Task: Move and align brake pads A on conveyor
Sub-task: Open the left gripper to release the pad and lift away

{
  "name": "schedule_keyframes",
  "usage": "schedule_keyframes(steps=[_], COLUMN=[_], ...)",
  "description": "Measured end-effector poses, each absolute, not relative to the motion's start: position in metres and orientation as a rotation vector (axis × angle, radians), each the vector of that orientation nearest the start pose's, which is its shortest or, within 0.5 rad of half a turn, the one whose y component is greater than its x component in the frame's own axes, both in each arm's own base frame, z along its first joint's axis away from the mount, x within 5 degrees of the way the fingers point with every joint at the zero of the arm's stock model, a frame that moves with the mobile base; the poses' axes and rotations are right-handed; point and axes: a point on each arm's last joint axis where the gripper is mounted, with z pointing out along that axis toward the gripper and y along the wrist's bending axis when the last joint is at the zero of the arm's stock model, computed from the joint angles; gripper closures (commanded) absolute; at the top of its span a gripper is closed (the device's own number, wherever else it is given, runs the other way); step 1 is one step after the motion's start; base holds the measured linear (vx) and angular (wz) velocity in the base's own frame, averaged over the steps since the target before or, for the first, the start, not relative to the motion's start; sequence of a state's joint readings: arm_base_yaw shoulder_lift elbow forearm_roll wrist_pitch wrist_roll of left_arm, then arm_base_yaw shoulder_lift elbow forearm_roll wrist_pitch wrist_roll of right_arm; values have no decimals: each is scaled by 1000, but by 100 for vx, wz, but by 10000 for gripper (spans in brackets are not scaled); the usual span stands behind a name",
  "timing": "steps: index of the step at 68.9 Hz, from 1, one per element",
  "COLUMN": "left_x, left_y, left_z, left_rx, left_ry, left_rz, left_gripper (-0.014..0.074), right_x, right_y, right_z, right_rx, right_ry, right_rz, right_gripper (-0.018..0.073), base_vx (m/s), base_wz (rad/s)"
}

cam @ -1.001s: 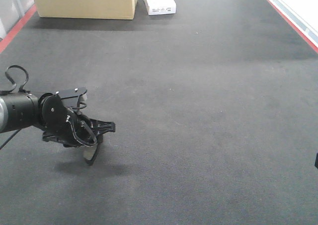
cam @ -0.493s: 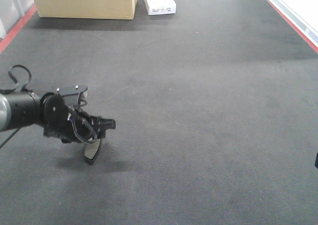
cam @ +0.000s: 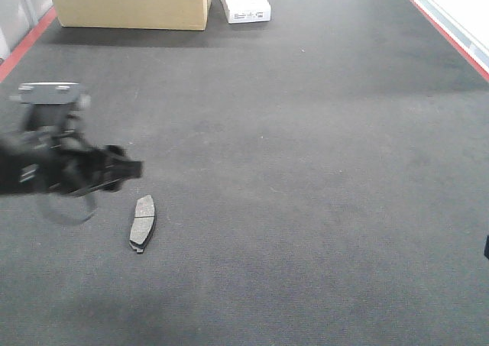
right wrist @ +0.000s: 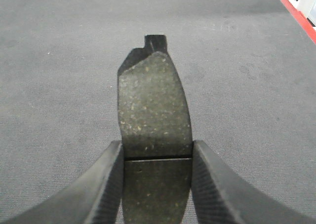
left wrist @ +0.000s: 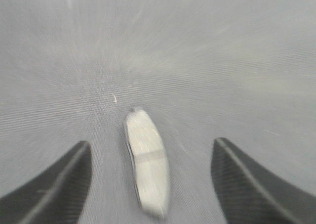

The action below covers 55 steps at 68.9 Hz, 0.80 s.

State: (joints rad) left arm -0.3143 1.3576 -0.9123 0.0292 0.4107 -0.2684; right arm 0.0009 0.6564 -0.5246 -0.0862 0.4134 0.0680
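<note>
Lifting clear, our left gripper (cam: 116, 169) now hangs wide open above the brake pad (cam: 142, 222) it just laid flat on the conveyor (cam: 321, 170); our right gripper (right wrist: 157, 149) clamps the next pad (right wrist: 154, 105), due alongside.

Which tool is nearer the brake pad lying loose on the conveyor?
Left. The left tool hovers open above the loose pad; the right tool is far to its right, clamped on another pad.

Left jaws motion-blurred; right-held brake pad (right wrist: 154, 110) cut off below.
</note>
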Motion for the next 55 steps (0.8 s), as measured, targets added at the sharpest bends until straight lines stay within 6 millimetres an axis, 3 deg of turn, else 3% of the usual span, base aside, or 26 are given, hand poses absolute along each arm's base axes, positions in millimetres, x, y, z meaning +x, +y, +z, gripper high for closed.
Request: schedule_keyframes(steps=[11,24,42,55], left_x=[227,184,141,131], left_y=[-73,-58,-45,-41], left_z=[288,277,272,277], left_rx=[79,81,78,75], left_ry=[2296,2287,2159,2104], left_rz=[-274,-273,-305,-318], left_gripper=[403,606,604,604], right_x=[133,133,133,133], right_y=[-3,-3,-3,-3], right_z=[297,297,297,297], right_rx=[10,10,10,10], right_ry=[2027,2027,2027,2027], right_rz=[-41,-41,-41,-41], right_gripper=[534,534,534,534], base_vx=[0,0,0,0], base_wz=[0,0,0,0])
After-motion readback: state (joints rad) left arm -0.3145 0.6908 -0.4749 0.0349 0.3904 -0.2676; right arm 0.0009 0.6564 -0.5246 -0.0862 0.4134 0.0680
